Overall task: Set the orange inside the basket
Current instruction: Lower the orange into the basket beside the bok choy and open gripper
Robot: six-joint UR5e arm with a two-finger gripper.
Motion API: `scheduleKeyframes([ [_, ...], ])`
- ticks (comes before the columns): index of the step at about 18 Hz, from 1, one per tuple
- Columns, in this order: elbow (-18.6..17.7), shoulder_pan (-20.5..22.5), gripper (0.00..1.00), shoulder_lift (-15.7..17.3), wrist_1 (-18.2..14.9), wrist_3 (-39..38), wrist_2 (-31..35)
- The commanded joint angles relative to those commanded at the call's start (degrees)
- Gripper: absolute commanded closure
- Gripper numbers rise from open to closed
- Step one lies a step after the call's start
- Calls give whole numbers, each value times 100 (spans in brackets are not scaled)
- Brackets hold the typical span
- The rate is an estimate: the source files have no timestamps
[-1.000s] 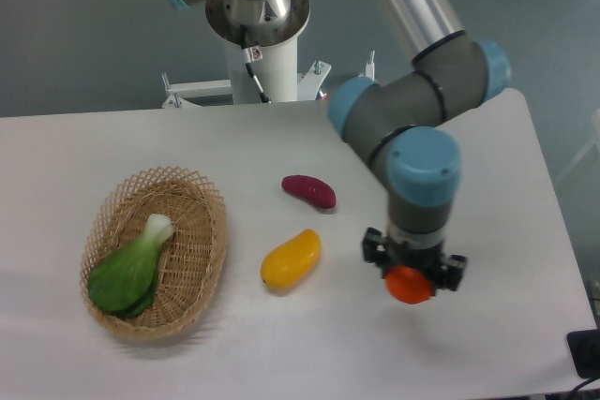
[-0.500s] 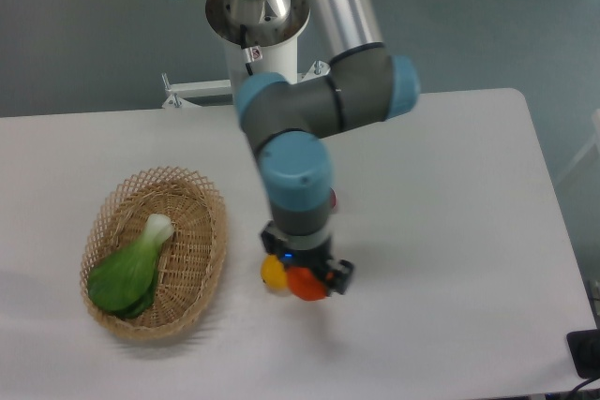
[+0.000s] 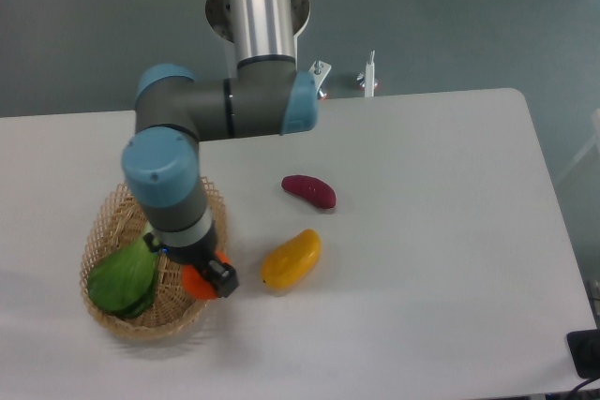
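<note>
The orange (image 3: 198, 281) is a small bright orange ball held in my gripper (image 3: 197, 275). The gripper is shut on it and holds it over the right side of the wicker basket (image 3: 112, 218). The basket is an oval tan woven bowl at the left of the table. My arm's wrist covers the middle of the basket and most of the orange; only the orange's lower part shows below the fingers.
A green leafy vegetable (image 3: 124, 278) lies in the basket's left half. A yellow-orange mango-like fruit (image 3: 291, 259) lies just right of the basket. A dark purple oblong vegetable (image 3: 309, 190) lies behind it. The robot base (image 3: 258, 7) stands at the table's back edge.
My gripper has carried the orange leftward, from the right part of the table, past the yellow fruit, to above the basket's right side. The other objects have not moved.
</note>
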Motion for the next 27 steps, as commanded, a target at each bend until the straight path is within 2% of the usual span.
scheduleKeyframes([
  [2,-9,-97,23,0,-18,-157,-26],
  [7,0,-238,20,-166,-9,-456,-553],
  [13,61,-308,19,-316,0,-773,-650],
  [15,70,-308,17,-351,0,-791,-642],
  [18,79,-308,7,-369,9,-782,-633],
  [19,79,-308,0,-369,9,-791,-642],
  [27,123,-247,0,-220,17,-975,-870],
])
